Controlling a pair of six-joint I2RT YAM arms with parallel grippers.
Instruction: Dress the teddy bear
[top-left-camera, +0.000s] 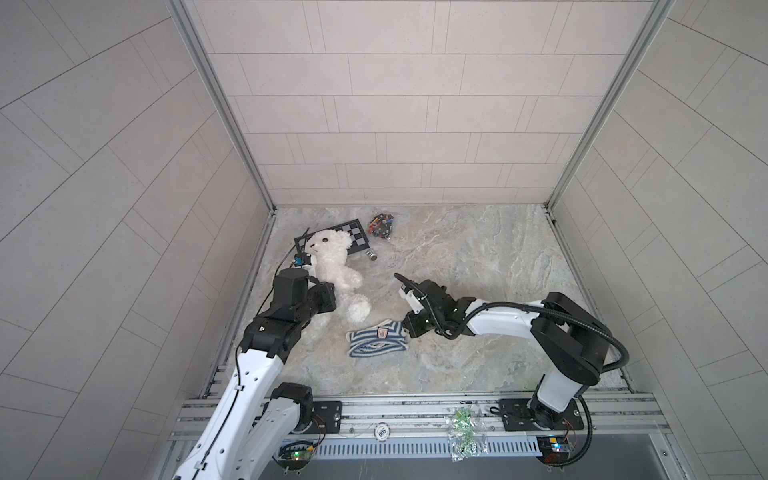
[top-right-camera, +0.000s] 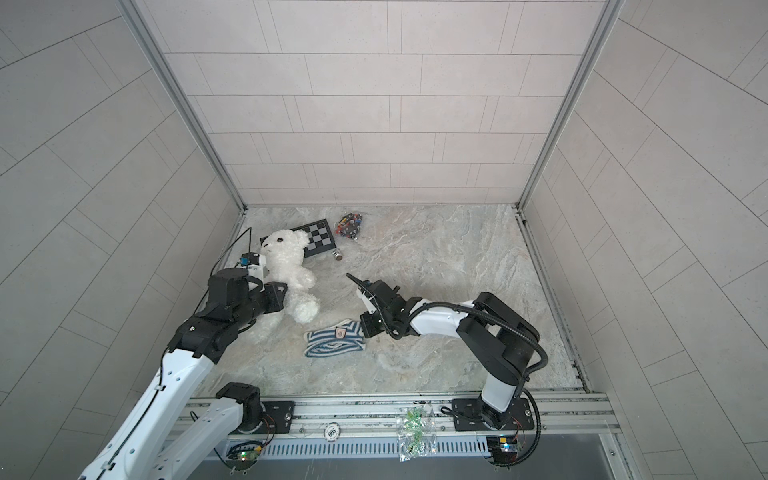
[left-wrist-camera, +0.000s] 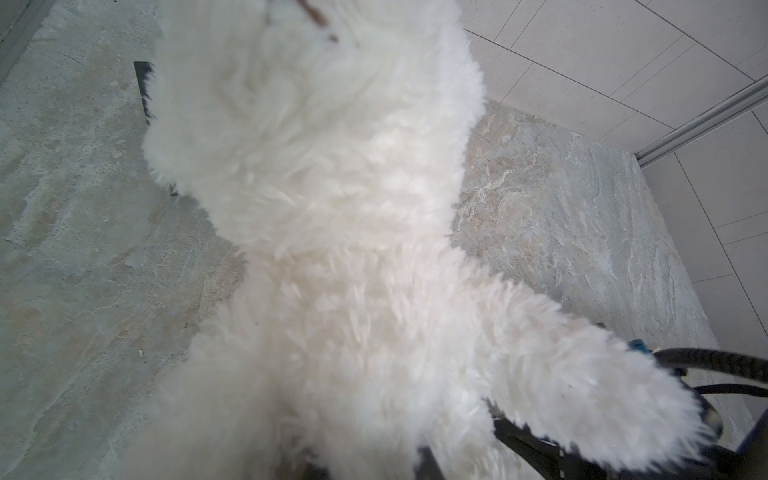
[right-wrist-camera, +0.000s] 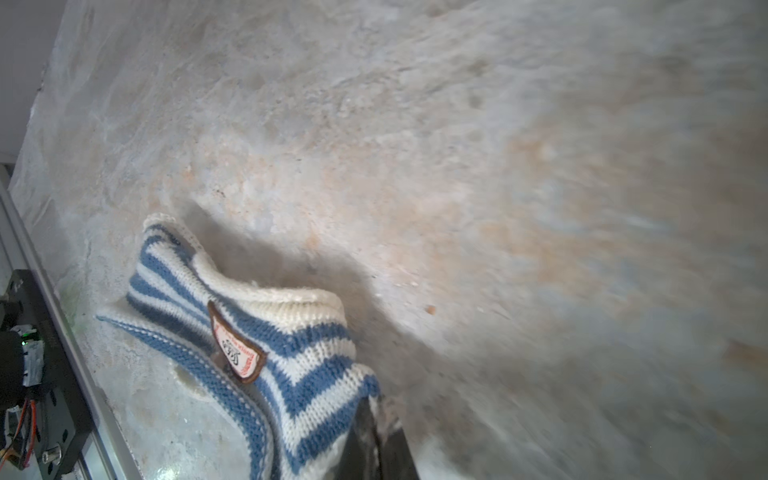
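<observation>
Against the left gripper (top-left-camera: 332, 297), the teddy bear (top-left-camera: 332, 257) lies face up and undressed, head pointing away from the arm. Those jaws look pinched into fur low on its body. At the right gripper (top-left-camera: 409, 330), clamped by one edge, is the striped shirt (top-left-camera: 376, 338), near the bear's foot. So the garment pick-up is in hand. Next, I judge, it needs lifting and its opening worked over the head, fiddly with limp knit. Pale tiled walls (top-left-camera: 415, 104) rise beyond both grippers. The marbled tabletop (top-left-camera: 478, 257) lies beneath them, with a checkered board (top-left-camera: 359, 237) past the left gripper, behind the bear's head.
</observation>
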